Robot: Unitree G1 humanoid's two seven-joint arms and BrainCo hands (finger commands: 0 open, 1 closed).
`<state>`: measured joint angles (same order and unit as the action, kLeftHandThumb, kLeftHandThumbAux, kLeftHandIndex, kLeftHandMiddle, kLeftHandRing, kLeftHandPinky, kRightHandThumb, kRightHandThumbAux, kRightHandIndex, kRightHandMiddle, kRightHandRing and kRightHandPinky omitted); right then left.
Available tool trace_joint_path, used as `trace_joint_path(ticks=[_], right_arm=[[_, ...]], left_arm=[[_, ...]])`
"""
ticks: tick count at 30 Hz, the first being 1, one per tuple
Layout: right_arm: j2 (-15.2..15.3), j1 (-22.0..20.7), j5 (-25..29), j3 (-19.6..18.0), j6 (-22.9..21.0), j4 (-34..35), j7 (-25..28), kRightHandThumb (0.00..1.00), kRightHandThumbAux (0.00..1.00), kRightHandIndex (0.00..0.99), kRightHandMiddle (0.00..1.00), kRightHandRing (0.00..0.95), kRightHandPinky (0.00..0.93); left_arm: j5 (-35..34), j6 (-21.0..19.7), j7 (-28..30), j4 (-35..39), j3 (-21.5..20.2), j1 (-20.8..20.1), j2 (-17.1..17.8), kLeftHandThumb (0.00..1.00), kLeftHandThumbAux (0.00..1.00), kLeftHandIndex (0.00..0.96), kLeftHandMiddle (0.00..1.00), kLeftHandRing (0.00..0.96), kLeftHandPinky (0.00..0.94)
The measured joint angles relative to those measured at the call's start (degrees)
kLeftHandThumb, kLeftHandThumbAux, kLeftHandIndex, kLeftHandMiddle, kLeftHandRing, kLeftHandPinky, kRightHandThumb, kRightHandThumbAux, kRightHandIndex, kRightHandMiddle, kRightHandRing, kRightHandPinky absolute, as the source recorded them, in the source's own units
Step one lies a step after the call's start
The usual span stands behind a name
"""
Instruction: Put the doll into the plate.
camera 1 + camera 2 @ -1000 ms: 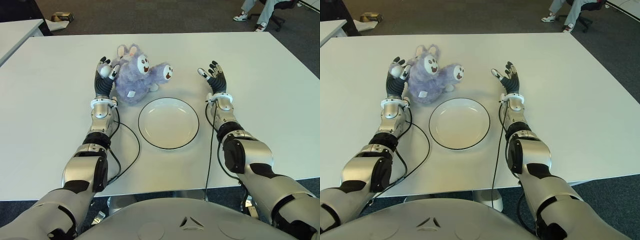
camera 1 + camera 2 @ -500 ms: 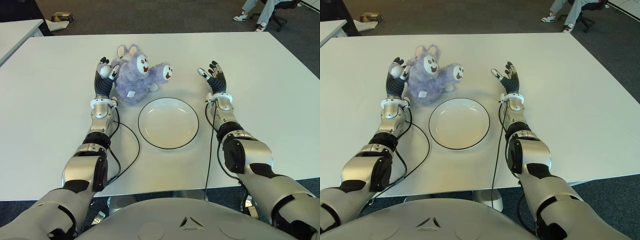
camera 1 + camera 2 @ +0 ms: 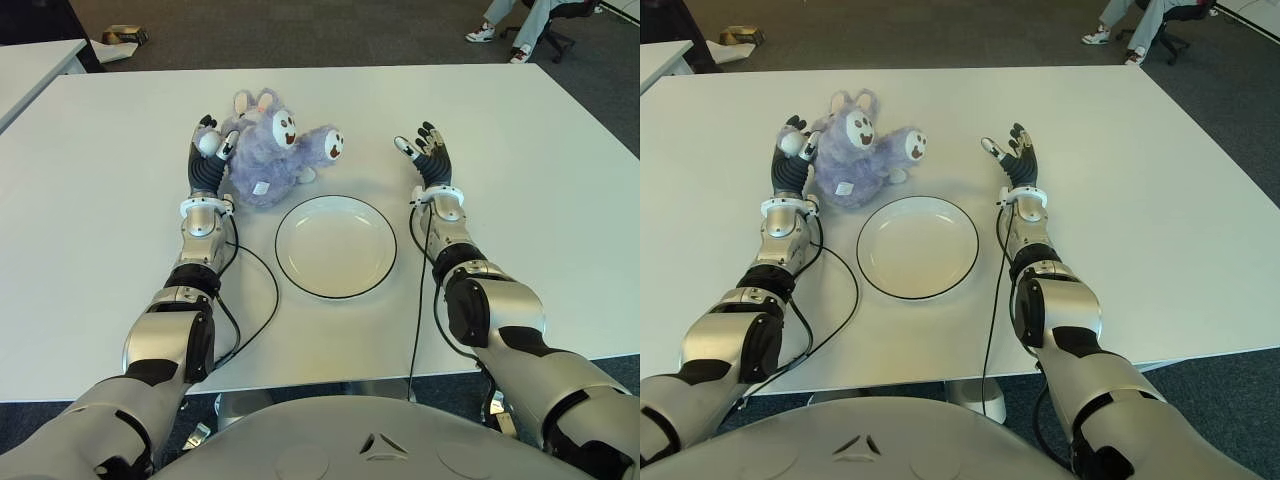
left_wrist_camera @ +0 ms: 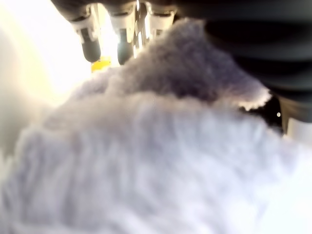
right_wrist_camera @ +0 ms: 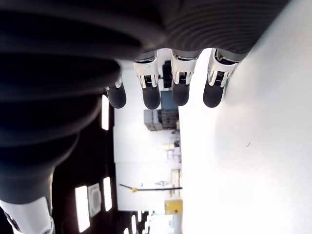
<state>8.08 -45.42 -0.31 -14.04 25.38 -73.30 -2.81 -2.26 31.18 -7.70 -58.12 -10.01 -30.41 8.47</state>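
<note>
A fluffy purple doll (image 3: 268, 155) with a white face and white paws lies on the white table (image 3: 120, 200), just behind the plate's far left rim. The white plate (image 3: 335, 246) with a dark rim holds nothing. My left hand (image 3: 207, 148) stands upright against the doll's left side, palm toward it, fingers straight. In the left wrist view the doll's fur (image 4: 146, 161) fills the frame below the extended fingers (image 4: 122, 39). My right hand (image 3: 428, 150) shows to the right of the plate, fingers (image 5: 151, 92) spread, holding nothing.
Thin black cables (image 3: 262, 300) run from both wrists across the table beside the plate. A second table (image 3: 30, 70) stands at the far left. A person's legs and an office chair (image 3: 525, 25) show on the floor beyond the far right corner.
</note>
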Motion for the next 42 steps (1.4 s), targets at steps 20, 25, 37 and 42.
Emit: trace_joint_path(ticks=[20, 25, 37, 42], right_arm=[[0.07, -0.05, 0.01, -0.06, 0.00, 0.00, 0.06, 0.056, 0.673, 0.008, 0.030, 0.021, 0.018], [0.18, -0.04, 0.00, -0.04, 0.00, 0.00, 0.06, 0.057, 0.683, 0.009, 0.034, 0.025, 0.019], [0.43, -0.02, 0.03, -0.09, 0.00, 0.00, 0.08, 0.058, 0.699, 0.011, 0.040, 0.034, 0.037], [0.48, -0.01, 0.04, -0.15, 0.00, 0.00, 0.11, 0.056, 0.698, 0.010, 0.036, 0.032, 0.031]], left_arm=[[0.00, 0.01, 0.13, 0.53, 0.01, 0.16, -0.05, 0.000, 0.467, 0.000, 0.104, 0.101, 0.084], [0.00, 0.01, 0.12, 0.95, 0.04, 0.28, -0.19, 0.000, 0.473, 0.000, 0.103, 0.100, 0.087], [0.00, -0.02, 0.12, 1.56, 0.05, 0.43, -0.54, 0.000, 0.479, 0.000, 0.096, 0.093, 0.078], [0.00, -0.07, 0.12, 1.68, 0.05, 0.46, -0.65, 0.000, 0.488, 0.000, 0.100, 0.100, 0.082]])
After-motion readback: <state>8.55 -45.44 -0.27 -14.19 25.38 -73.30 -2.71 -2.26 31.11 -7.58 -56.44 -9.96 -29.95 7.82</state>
